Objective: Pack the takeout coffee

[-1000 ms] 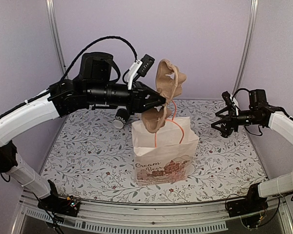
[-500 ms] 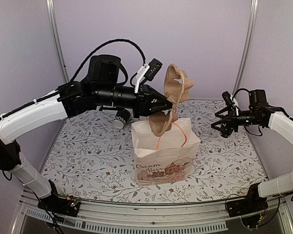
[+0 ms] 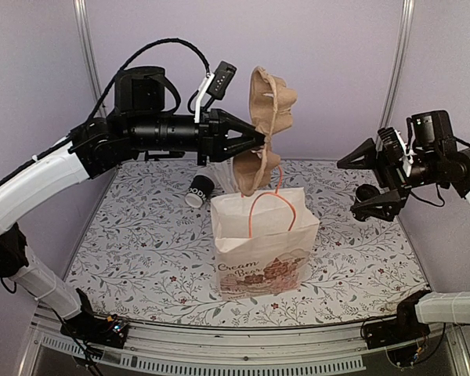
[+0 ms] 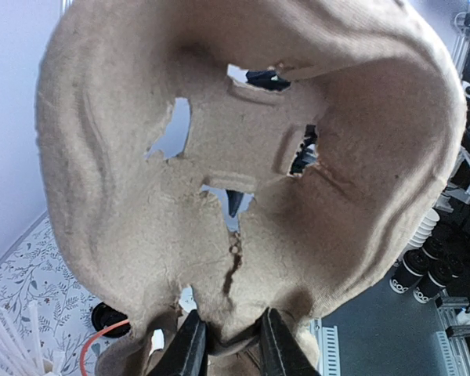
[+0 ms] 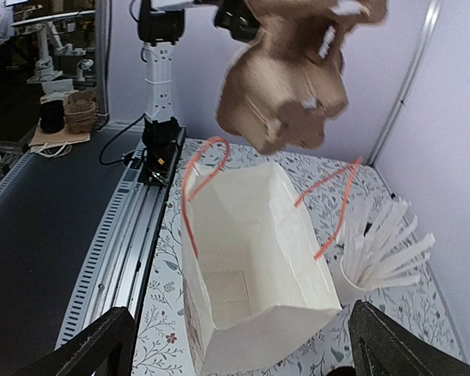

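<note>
Left tool [image 3: 258, 142]: pinching the middle of the pulp carrier [image 3: 270, 98], above the paper bag [image 3: 262, 251].
Right tool [image 3: 356, 186]: jaws wide, empty, right of bag.
Takeout coffee [image 3: 197, 190]: on desk [image 3: 141, 251], far-left of bag; lid unclear.

- The takeout coffee [image 3: 197, 190] is a small dark paper cup with white letters on its side and a round white end.
- It seems tilted; whether it lies flat cannot be told.
- It is on the table [image 3: 141, 251], near the left back corner of the paper bag [image 3: 262, 258], outside it.
</note>
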`<state>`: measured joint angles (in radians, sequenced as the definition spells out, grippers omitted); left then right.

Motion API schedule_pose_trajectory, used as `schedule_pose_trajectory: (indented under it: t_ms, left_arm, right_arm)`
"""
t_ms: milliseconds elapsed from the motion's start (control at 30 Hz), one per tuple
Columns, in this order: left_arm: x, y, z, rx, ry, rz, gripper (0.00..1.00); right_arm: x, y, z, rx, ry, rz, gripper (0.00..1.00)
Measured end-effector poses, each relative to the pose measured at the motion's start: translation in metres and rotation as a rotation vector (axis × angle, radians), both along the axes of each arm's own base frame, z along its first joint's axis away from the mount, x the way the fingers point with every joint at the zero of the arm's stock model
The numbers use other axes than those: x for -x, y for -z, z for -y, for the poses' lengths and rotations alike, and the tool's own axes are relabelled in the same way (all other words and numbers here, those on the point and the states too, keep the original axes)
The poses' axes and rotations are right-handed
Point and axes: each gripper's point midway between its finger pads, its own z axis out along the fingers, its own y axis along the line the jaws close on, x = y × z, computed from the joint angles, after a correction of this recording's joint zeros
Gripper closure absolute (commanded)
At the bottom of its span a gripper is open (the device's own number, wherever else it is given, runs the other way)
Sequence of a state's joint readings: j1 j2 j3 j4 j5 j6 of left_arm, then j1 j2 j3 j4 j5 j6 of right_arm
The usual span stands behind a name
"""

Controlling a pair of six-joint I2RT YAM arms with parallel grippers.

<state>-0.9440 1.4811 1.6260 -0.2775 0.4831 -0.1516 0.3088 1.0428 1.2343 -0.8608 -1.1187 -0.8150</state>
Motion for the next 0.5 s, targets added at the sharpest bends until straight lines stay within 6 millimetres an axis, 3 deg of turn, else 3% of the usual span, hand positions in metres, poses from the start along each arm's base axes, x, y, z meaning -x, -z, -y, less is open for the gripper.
schedule_pose_trajectory:
  t_ms: [67,133,500]
  left_arm:
    - [0.001,-0.001,0.0,0.005,0.006,-0.009,0.76]
    - [0.001,-0.002,0.001,0.01,0.006,-0.017,0.76]
    - [-0.006,0.004,-0.002,0.008,-0.021,-0.054,0.76]
  right_arm:
    - [0.02,-0.021,-0.012,-0.016,-0.089,0.056,0.01]
    - [0.032,-0.027,-0.026,-0.014,-0.157,0.073,0.03]
    - [0.045,-0.001,-0.09,0.109,-0.229,0.087,0.29]
